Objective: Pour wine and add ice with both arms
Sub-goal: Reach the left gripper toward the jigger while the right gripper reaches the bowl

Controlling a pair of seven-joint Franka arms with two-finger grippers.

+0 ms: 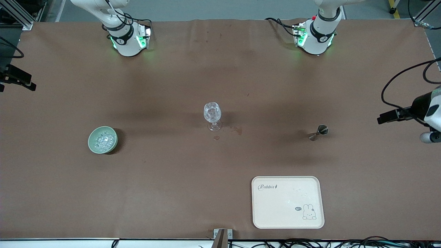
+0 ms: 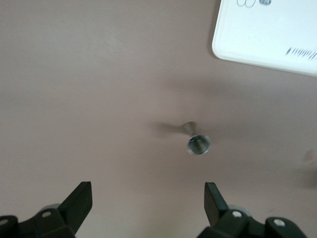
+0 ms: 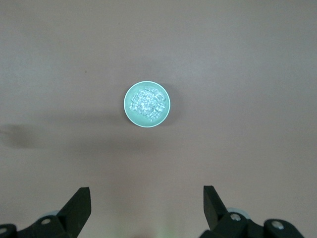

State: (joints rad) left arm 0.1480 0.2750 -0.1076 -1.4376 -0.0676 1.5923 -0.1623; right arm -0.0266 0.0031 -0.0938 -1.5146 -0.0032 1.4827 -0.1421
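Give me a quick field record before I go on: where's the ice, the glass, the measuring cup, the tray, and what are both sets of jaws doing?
ice: in the green bowl, toward the right arm's end
stemmed glass: upright, mid-table
metal jigger: upright, toward the left arm's end
tray: nearer the front camera than the jigger
left gripper: jaws open, above the jigger
right gripper: jaws open, above the bowl

pale green bowl (image 1: 102, 139), clear ice (image 1: 104, 138), brown table (image 1: 172, 179)

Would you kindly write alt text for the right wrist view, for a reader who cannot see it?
A pale green bowl heaped with small clear ice sits alone on the brown table, seen from straight above. The right gripper hangs over the table, its two black fingers spread wide and holding nothing.
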